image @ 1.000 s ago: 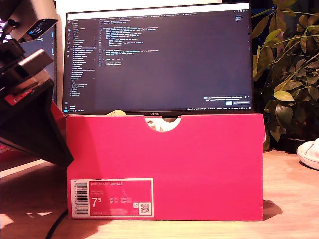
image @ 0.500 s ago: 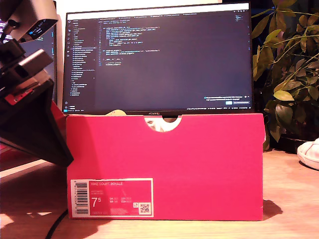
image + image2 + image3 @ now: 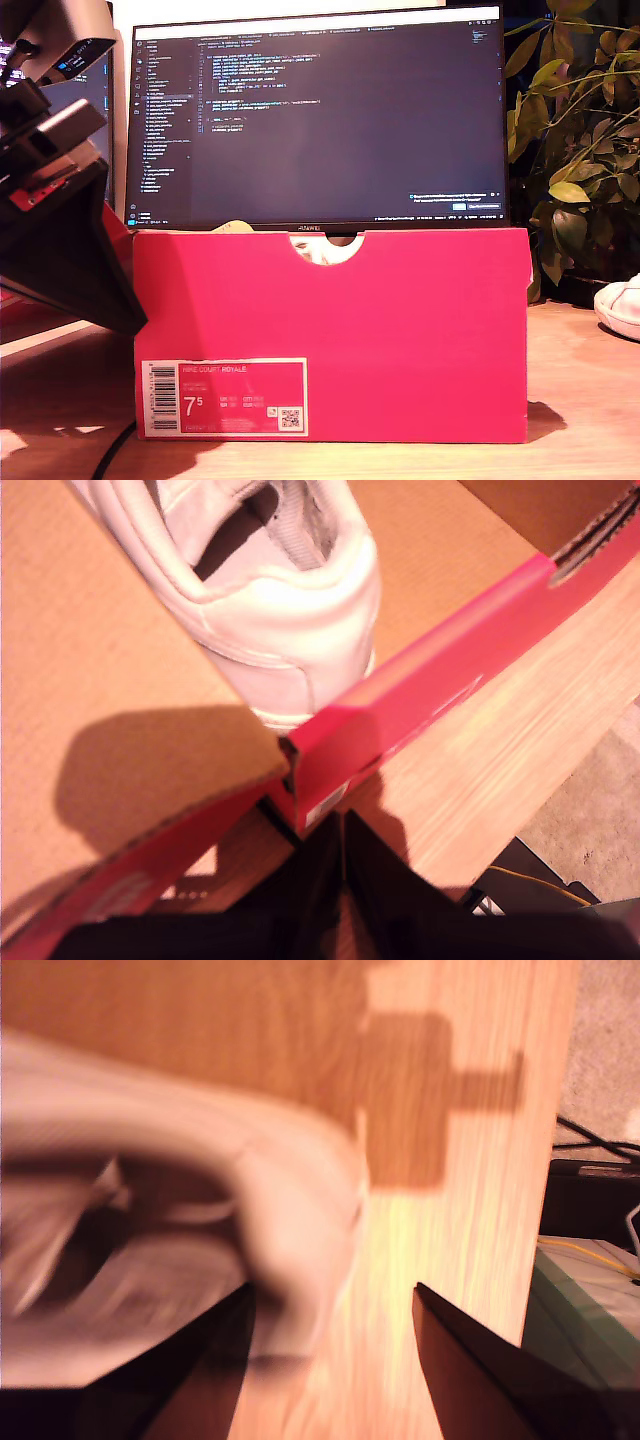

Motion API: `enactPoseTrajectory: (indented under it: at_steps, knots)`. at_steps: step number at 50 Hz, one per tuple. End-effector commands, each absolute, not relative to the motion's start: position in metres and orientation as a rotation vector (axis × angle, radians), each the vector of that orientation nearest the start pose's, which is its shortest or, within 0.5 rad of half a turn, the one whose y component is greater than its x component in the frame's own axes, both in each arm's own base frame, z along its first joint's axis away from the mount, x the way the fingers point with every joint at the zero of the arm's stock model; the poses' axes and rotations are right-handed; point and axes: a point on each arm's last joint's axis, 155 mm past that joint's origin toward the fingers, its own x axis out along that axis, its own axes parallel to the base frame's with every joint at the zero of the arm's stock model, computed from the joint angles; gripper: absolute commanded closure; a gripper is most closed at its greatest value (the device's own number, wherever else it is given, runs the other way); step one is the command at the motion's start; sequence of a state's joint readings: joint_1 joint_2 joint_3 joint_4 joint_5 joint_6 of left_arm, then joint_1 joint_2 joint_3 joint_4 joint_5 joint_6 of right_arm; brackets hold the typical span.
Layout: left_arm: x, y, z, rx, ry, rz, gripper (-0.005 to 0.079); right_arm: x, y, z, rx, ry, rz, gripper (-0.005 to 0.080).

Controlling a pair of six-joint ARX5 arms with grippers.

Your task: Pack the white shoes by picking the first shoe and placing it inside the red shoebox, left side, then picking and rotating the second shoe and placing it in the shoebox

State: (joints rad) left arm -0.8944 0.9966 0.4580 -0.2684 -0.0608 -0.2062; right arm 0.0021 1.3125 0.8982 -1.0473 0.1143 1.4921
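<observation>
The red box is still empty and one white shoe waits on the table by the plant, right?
Not quite. The red shoebox isn't empty: the first wrist view shows a white shoe already inside it, heel near a corner. The other white shoe does sit on the table by the plant, at the exterior view's right.

shoebox [image 3: 400,330]: bright red-pink, white label | shoe [image 3: 270,590]: plain white | table [image 3: 580,400]: light wood grain

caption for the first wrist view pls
My first claw, shut, outside the red shoebox; one white shoe inside.
</observation>
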Motion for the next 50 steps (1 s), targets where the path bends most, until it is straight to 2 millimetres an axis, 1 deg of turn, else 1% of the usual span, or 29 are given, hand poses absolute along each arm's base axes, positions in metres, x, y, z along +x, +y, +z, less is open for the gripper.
enactPoseTrajectory:
  at_steps: [1,6,8,12,20,24,26,28,32,34,36,42,50]
  knots:
    - [0.192,-0.222,0.071,0.189,0.807,-0.705,0.0761,0.209,-0.019,0.053,1.084,1.146,-1.179,0.0306]
    - [0.192,-0.222,0.071,0.189,0.807,-0.705,0.0761,0.209,-0.024,0.053,1.095,1.138,-1.195,0.0318]
    - [0.192,-0.222,0.071,0.189,0.807,-0.705,0.0761,0.207,-0.025,0.053,1.091,1.142,-1.198,0.0336]
    - [0.192,-0.222,0.071,0.189,0.807,-0.705,0.0761,0.206,-0.024,0.053,1.085,1.154,-1.196,0.0370]
    - [0.192,-0.222,0.071,0.189,0.807,-0.705,0.0761,0.205,-0.023,0.053,1.058,1.175,-1.172,0.0376]
    - [0.192,-0.222,0.071,0.189,0.807,-0.705,0.0761,0.205,-0.023,0.053,1.058,1.176,-1.171,0.0407]
    - [0.192,-0.222,0.071,0.189,0.807,-0.705,0.0761,0.205,-0.023,0.053,1.056,1.176,-1.169,0.0457]
    - [0.192,-0.222,0.071,0.189,0.807,-0.705,0.0761,0.205,-0.023,0.053,1.058,1.175,-1.170,0.0540]
    - [0.192,-0.222,0.071,0.189,0.807,-0.705,0.0761,0.205,-0.024,0.053,1.057,1.175,-1.170,0.0773]
    - [0.192,-0.222,0.071,0.189,0.807,-0.705,0.0761,0.206,-0.025,0.053,1.052,1.168,-1.171,0.0752]
    - [0.192,-0.222,0.071,0.189,0.807,-0.705,0.0761,0.206,-0.025,0.053,1.050,1.166,-1.172,0.0766]
    - [0.192,-0.222,0.071,0.189,0.807,-0.705,0.0761,0.207,-0.025,0.053,1.050,1.165,-1.166,0.0765]
    - [0.192,-0.222,0.071,0.189,0.807,-0.705,0.0761,0.216,-0.025,0.055,0.989,1.185,-1.074,0.0765]
